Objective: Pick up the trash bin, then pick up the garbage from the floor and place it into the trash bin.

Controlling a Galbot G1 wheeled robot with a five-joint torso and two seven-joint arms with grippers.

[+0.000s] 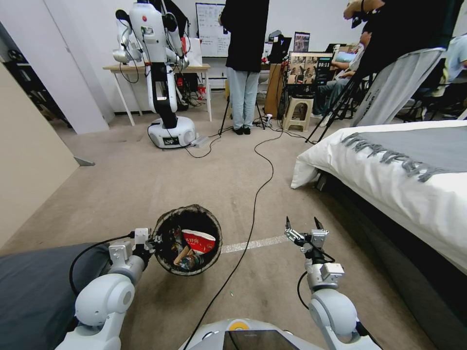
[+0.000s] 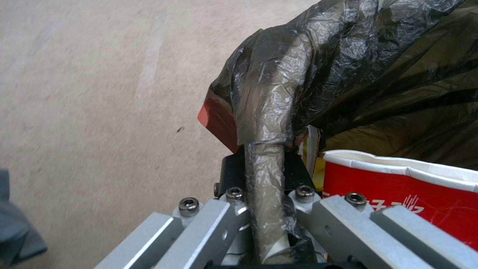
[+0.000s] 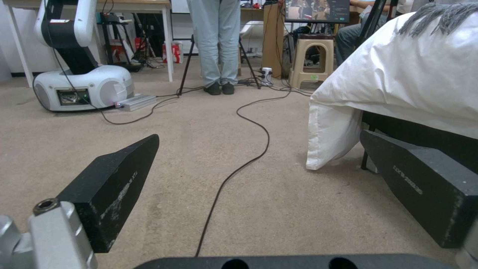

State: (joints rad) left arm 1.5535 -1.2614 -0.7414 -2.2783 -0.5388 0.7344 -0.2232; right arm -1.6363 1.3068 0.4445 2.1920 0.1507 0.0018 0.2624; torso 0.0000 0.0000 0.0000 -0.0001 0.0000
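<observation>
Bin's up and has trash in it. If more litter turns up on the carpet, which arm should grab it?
The right. Its hand is open and empty above the floor. The left hand is clamped on the trash bin rim.

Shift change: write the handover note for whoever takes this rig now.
Left gripper: shut on the rim of the small round bin lined with a crinkly black bag, held at the robot's front left.
Right gripper: open, empty, low over the beige carpet.
Done: a red-and-white paper cup and other litter lie in the bin.
Left: no litter seen on the carpet in view; check elsewhere.
</observation>
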